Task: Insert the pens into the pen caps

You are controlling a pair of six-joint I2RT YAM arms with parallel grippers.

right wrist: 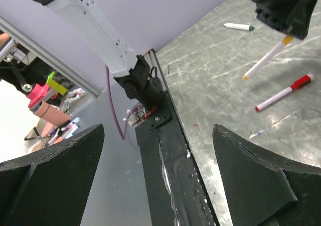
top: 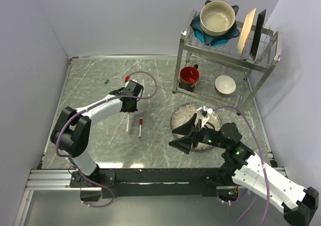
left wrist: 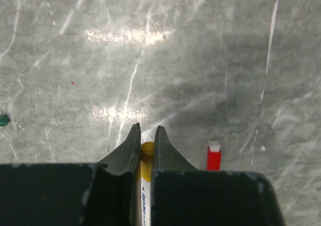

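Yellow-ended pen [left wrist: 146, 153]: clamped between the fingers of the left gripper [left wrist: 146, 135]. The jaws are closed tight on the barrel, and the yellow end shows at the fingertips. In the top view its white barrel slants out of the gripper toward the near edge, over the middle left of the table [top: 90, 115]. Whether its free end touches the surface cannot be determined.

Red-ended pen [top: 140, 128]: lying flat just right of that barrel, apart from it.

Red cap [left wrist: 214, 157]: short, white at its top, on the end of the red-ended pen.

Green-ended pen [right wrist: 238, 26]: lying flat toward the far left, well apart from the other two pens.

Right gripper [top: 180, 135]: jaws spread wide, holding nothing, positioned at the near left rim of a speckled round dish [top: 186, 110] on the right side of the table.

Dish rack [top: 228, 47]: standing at the far right corner.
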